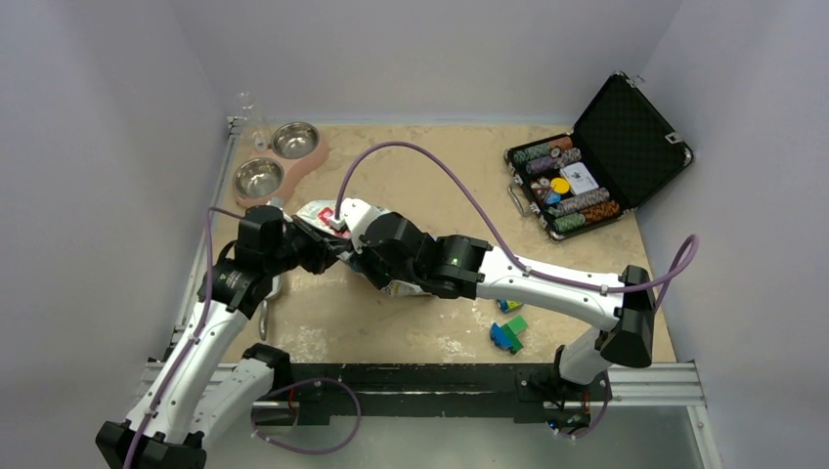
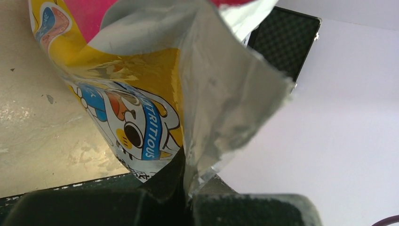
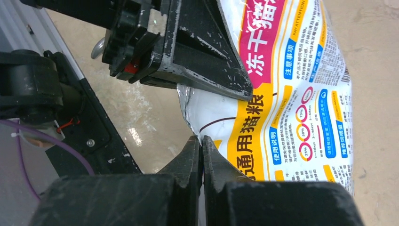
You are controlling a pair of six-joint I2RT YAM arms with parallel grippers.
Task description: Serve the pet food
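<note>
The crinkly white, yellow and red pet food bag [image 1: 337, 217] hangs between my two grippers at the left middle of the table. My left gripper [image 2: 188, 188] is shut on one lip of the bag's torn top; the cartoon cat print [image 2: 136, 132] and silver lining show above it. My right gripper [image 3: 202, 146] is shut on the other edge of the bag [image 3: 291, 94], with the left gripper's black fingers [image 3: 197, 52] close above. No kibble shows. A pink double bowl [image 1: 277, 159] with two steel dishes stands at the far left, beyond the bag.
An open black case of coloured poker chips [image 1: 572, 181] sits at the far right. Coloured toy blocks [image 1: 508, 330] lie near the front right. A clear bottle [image 1: 249, 115] stands by the bowls. A metal spoon [image 3: 98, 47] lies by the left rail.
</note>
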